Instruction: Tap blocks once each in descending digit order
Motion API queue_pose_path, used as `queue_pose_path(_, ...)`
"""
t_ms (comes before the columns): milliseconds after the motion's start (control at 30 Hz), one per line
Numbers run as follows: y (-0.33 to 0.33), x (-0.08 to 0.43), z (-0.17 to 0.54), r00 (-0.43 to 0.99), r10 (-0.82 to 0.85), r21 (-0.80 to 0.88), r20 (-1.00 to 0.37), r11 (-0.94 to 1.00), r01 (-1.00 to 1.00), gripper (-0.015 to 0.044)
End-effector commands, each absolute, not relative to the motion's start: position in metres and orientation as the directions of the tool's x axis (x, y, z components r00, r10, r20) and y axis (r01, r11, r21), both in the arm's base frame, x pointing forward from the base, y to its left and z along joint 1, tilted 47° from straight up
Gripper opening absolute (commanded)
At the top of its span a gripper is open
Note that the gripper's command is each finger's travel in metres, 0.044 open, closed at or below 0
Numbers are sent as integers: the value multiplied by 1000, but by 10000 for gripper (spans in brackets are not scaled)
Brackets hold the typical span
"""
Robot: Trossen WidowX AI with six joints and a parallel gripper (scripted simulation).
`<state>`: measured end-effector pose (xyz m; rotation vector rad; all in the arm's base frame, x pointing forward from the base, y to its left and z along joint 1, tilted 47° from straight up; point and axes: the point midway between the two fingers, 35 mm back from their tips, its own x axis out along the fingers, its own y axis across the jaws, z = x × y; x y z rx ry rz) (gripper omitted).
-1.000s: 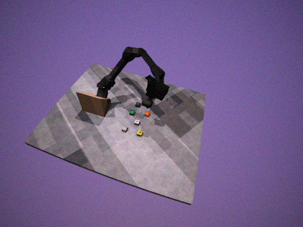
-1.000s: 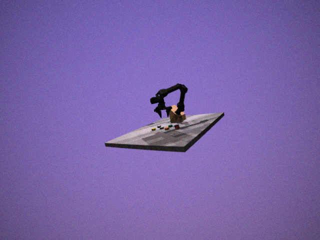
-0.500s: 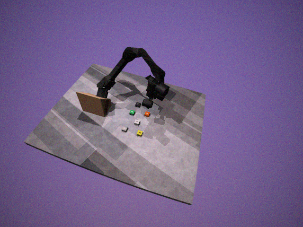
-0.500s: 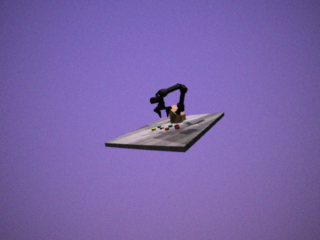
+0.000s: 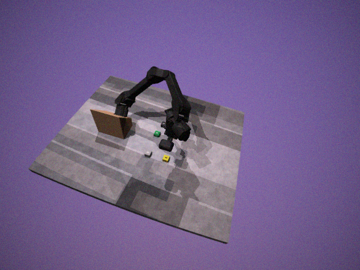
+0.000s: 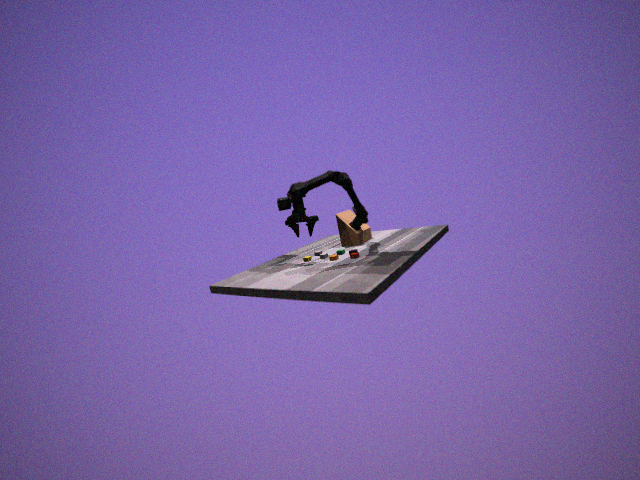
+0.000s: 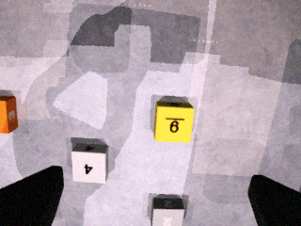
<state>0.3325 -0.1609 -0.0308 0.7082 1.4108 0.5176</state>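
My gripper is open and empty, high above the table. The yellow block shows an upside-down, underlined 9, ahead of the fingers in the wrist view. The white block shows 4, near the left finger. The grey block shows 2 at the wrist view's bottom edge. The orange block shows 3 at its left edge. The green, black and red blocks have unreadable digits. The arm hides white, orange and red in the top view.
A brown wedge-shaped object stands beside the arm's base. The grey patterned table has shadows of the arm across it. The blocks lie close to one another.
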Motion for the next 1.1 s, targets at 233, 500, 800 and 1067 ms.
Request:
queue_pose_path(233, -178, 323, -58, 95, 710, 716, -698, 693, 79, 400)
queue_pose_path(500, -178, 323, -58, 95, 710, 716, -698, 693, 79, 400)
queue_pose_path(800, -171, 325, -66, 95, 710, 716, -698, 694, 79, 348)
queue_pose_path(1067, -120, 331, -115, 96, 713, 719, -695, 691, 78, 138)
